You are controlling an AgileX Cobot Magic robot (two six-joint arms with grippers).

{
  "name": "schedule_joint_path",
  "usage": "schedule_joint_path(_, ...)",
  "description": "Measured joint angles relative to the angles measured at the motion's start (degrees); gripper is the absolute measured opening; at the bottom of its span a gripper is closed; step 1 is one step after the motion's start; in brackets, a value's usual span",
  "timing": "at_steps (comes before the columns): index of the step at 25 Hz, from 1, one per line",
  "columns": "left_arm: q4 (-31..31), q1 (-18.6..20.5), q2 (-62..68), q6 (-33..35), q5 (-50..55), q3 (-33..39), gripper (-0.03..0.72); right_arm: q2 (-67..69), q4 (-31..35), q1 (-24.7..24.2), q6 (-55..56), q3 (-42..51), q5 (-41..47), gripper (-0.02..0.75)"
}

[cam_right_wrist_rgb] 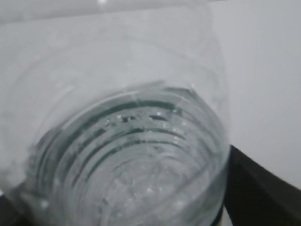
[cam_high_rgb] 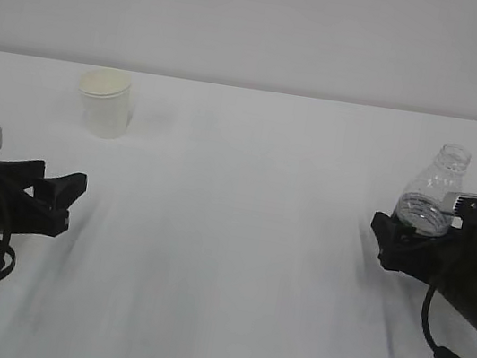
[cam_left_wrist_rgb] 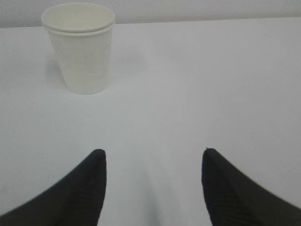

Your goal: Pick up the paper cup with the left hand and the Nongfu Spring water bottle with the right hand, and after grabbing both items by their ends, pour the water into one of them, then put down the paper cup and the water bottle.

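The white paper cup (cam_high_rgb: 105, 103) stands upright at the far left of the table; in the left wrist view the cup (cam_left_wrist_rgb: 80, 52) is up and to the left of the fingers. My left gripper (cam_high_rgb: 71, 202) (cam_left_wrist_rgb: 153, 153) lies low over the table, well short of the cup, open and empty. The clear ribbed Nongfu Spring water bottle (cam_high_rgb: 432, 191) stands capless between the spread fingers of my right gripper (cam_high_rgb: 397, 236), its base hidden behind them. The bottle (cam_right_wrist_rgb: 131, 155) fills the right wrist view, with water (cam_right_wrist_rgb: 141, 183) in its lower part and one black finger (cam_right_wrist_rgb: 263, 193) beside it.
The white table (cam_high_rgb: 239, 234) runs back to a pale wall. Black cables loop under both arms at the near corners.
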Motion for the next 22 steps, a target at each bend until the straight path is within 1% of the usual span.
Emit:
schedule_joint_path(9, 0.0, 0.0, 0.0, 0.0, 0.0, 0.0, 0.461, 0.0, 0.0, 0.0, 0.0, 0.0, 0.0, 0.62)
schedule_joint_path(13, 0.0, 0.0, 0.0, 0.0, 0.0, 0.0, 0.461, 0.0, -0.2, 0.0, 0.0, -0.7, 0.0, 0.589)
schedule_joint_path(17, 0.0, 0.0, 0.0, 0.0, 0.0, 0.0, 0.459, 0.1, -0.3, 0.0, 0.0, -1.4, 0.0, 0.58)
schedule_joint_path(22, 0.0, 0.0, 0.0, 0.0, 0.0, 0.0, 0.437, 0.1, -0.5, 0.0, 0.0, -1.4, 0.0, 0.577)
